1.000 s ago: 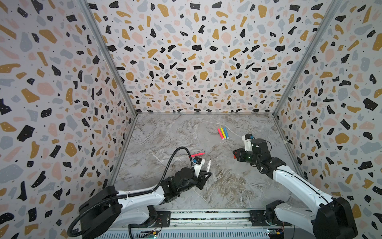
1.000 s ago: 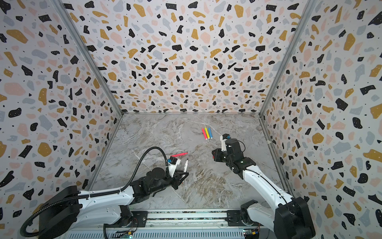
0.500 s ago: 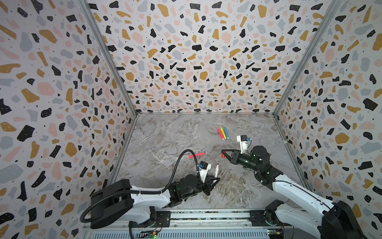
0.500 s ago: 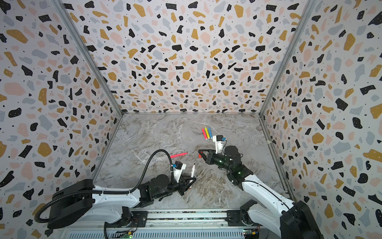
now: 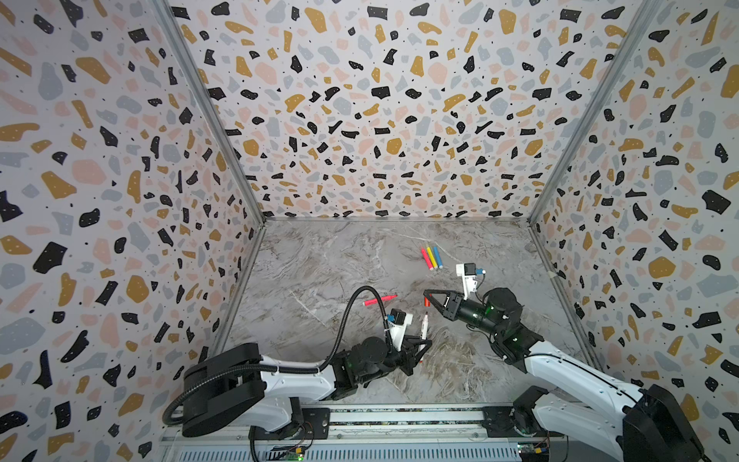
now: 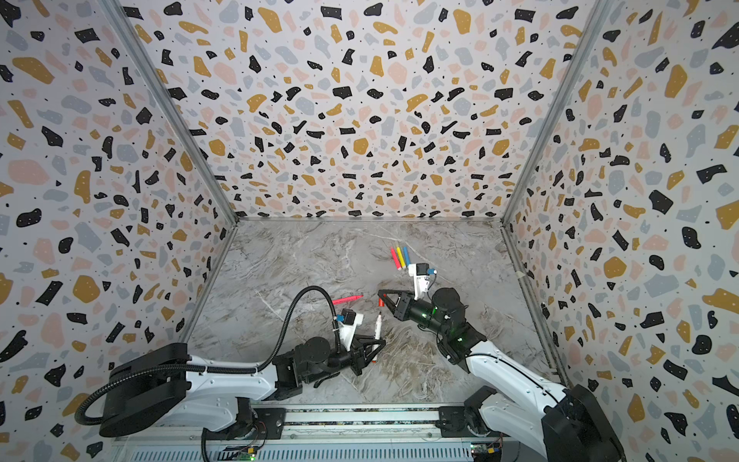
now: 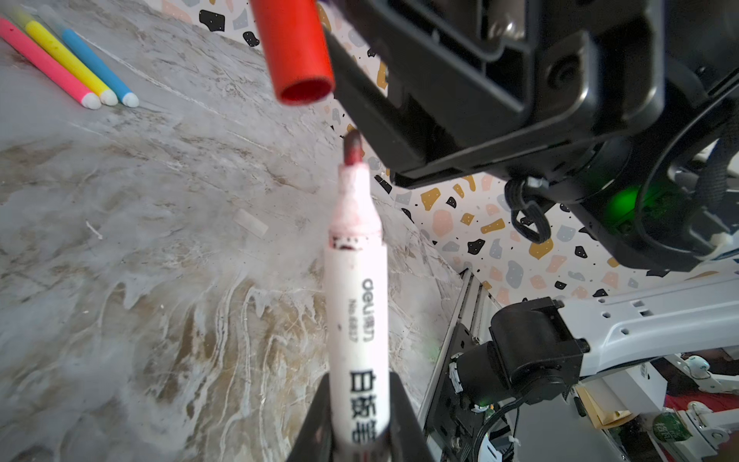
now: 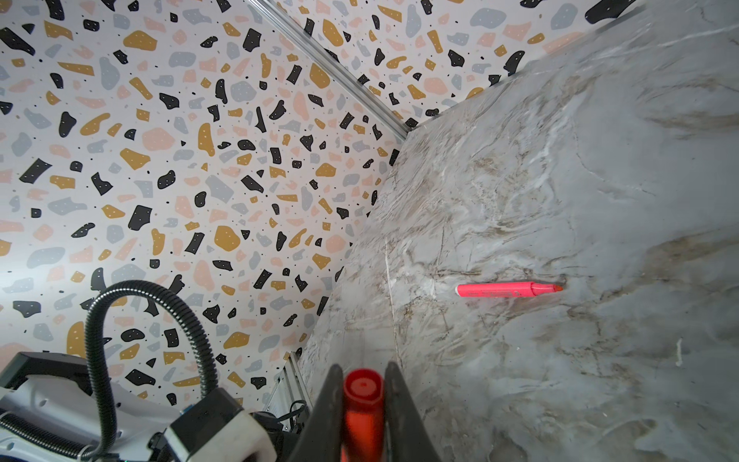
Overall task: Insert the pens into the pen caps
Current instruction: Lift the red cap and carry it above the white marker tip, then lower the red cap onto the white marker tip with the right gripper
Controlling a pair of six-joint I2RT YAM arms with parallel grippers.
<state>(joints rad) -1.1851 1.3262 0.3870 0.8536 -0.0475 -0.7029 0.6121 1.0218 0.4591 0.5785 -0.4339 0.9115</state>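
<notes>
My left gripper (image 5: 423, 345) (image 6: 376, 345) (image 7: 358, 420) is shut on a white pen with red markings (image 5: 423, 325) (image 6: 377, 325) (image 7: 356, 304). The pen's dark red tip points up and away. My right gripper (image 5: 426, 297) (image 6: 381, 295) (image 8: 362, 384) is shut on the red pen cap (image 5: 426, 302) (image 6: 380, 303) (image 7: 296, 48) (image 8: 362, 404). The cap's open end faces down, a short gap above the tip and a little to one side. A neon pink pen (image 5: 380, 299) (image 6: 347, 299) (image 8: 504, 289) lies loose on the table.
Pink (image 5: 426, 258), yellow (image 5: 431, 256) and blue (image 5: 437, 257) pens lie side by side near the back of the marble table (image 5: 320, 264). The left arm's black cable hose (image 5: 352, 304) arches over the loose pink pen. Patterned walls close in three sides; a rail (image 5: 400, 420) runs along the front.
The right gripper has swung left and turned, bringing the cap above the pen. The left gripper has moved right and up with the white pen. Little has moved in the last half second.
</notes>
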